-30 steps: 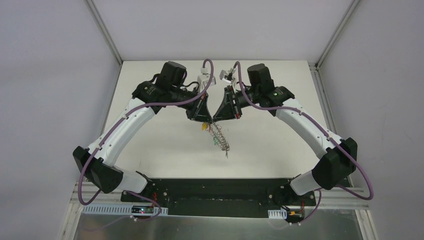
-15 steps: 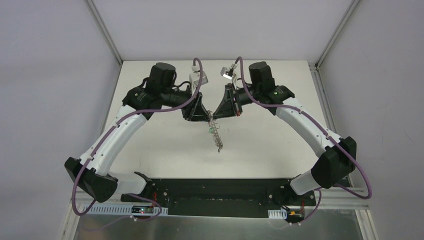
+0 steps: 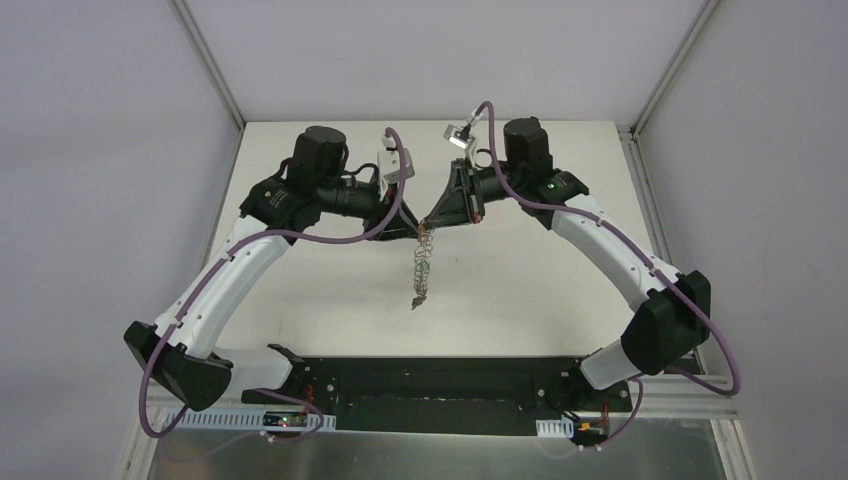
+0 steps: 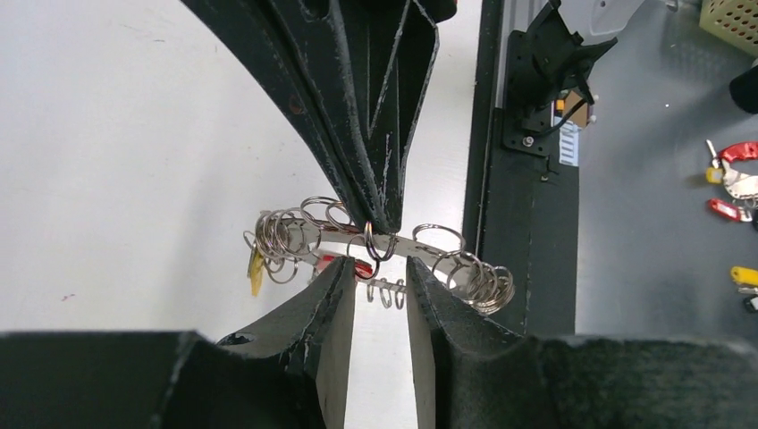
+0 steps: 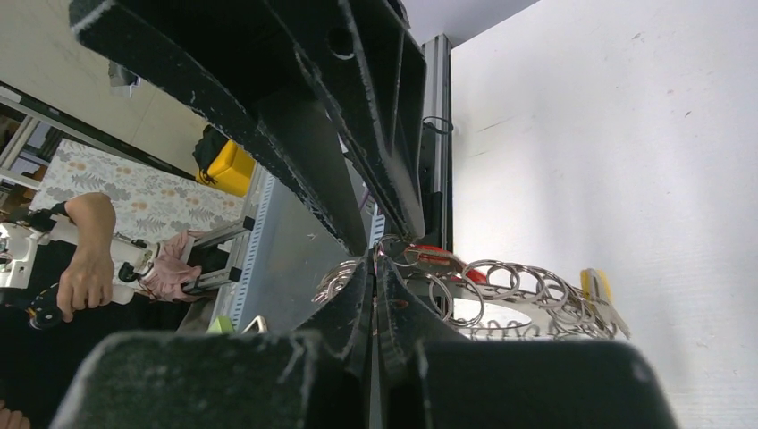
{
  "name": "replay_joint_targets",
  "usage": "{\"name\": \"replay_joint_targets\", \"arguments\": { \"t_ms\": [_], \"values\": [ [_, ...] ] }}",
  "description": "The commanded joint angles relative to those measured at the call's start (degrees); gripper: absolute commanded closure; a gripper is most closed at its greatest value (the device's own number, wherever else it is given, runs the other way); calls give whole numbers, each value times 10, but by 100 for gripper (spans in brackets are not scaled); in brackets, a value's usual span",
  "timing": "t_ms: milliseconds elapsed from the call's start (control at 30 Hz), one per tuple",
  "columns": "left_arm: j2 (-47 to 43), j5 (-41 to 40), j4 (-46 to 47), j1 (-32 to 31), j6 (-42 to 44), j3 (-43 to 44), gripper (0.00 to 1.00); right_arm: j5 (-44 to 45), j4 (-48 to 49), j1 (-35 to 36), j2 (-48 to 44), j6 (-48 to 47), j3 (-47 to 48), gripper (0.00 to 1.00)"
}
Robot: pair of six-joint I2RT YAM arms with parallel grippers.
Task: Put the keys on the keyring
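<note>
The keyring (image 3: 420,275), a flat grey ring edged with small wire loops, hangs edge-on above the table from my right gripper (image 3: 428,226). In the right wrist view my right gripper (image 5: 374,264) is shut on the keyring (image 5: 487,293). A red key (image 5: 431,254) and a yellow key (image 5: 597,284) hang on it. My left gripper (image 3: 408,228) faces the right one. In the left wrist view my left gripper (image 4: 375,268) is open, its tips just under the keyring (image 4: 429,250), beside the red key (image 4: 360,268). The yellow key (image 4: 256,268) hangs at the ring's left end.
The white table (image 3: 520,290) lies under the ring. The black base rail (image 3: 430,385) runs along the near edge. In the left wrist view, loose red keys (image 4: 742,152) and a yellow key (image 4: 742,275) lie on the grey surface beyond the rail.
The left arm has risen a little and its gripper has turned. The keyring's hanging lower end has swung from the right toward the left. The right gripper still holds the ring.
</note>
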Motion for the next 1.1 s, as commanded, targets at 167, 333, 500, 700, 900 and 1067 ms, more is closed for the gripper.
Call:
{"name": "replay_joint_targets", "arguments": {
  "t_ms": [167, 333, 500, 700, 900, 1067],
  "values": [
    [4, -17, 4, -12, 80, 5, 80, -30, 72, -4, 8, 61, -7, 100],
    [7, -19, -14, -18, 105, 9, 87, -30, 96, -8, 8, 79, -9, 100],
    [9, -20, -32, -24, 143, 6, 84, -35, 109, -11, 11, 93, -11, 100],
    [10, -18, -42, -27, 184, 3, 75, -39, 121, -12, 12, 102, -16, 100],
    [13, -15, -38, -31, 192, -1, 80, -40, 129, -15, 11, 110, -19, 100],
    [11, -16, -37, -35, 192, -9, 90, -38, 131, -17, 9, 111, -20, 100]
  ]
}}
